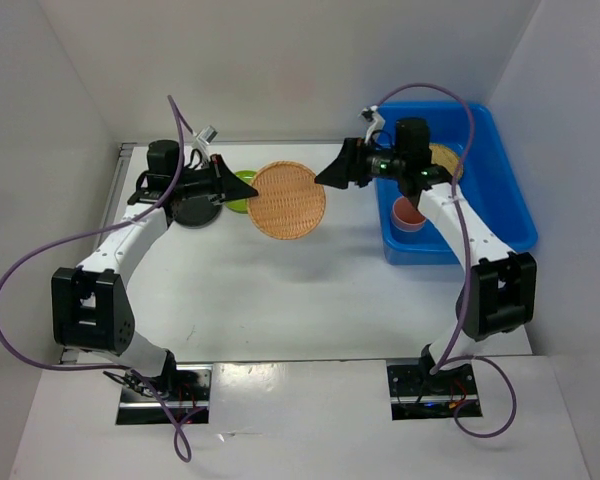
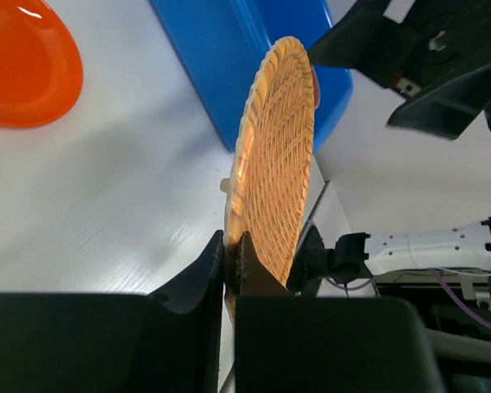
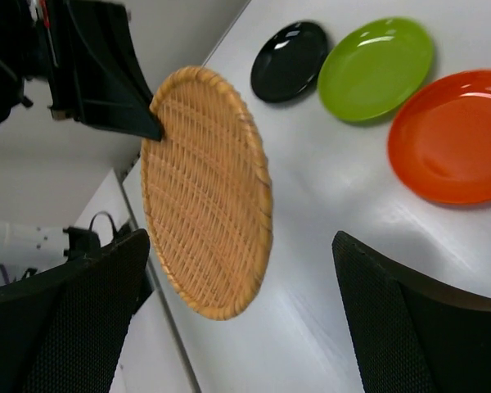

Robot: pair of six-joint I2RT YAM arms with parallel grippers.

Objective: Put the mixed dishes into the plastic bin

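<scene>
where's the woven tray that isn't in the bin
Top view: the woven tray hangs over mid-table, rim pinched in the left gripper, between the green plate and the blue bin.

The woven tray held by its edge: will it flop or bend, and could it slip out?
Probably stiff: the woven tray looks flat though the left gripper pinches only its rim, jaws shut. Likely light for its size, since that small pinch carries it tilted on edge. It might swing or slip, as the grip sits far from its middle.
</scene>
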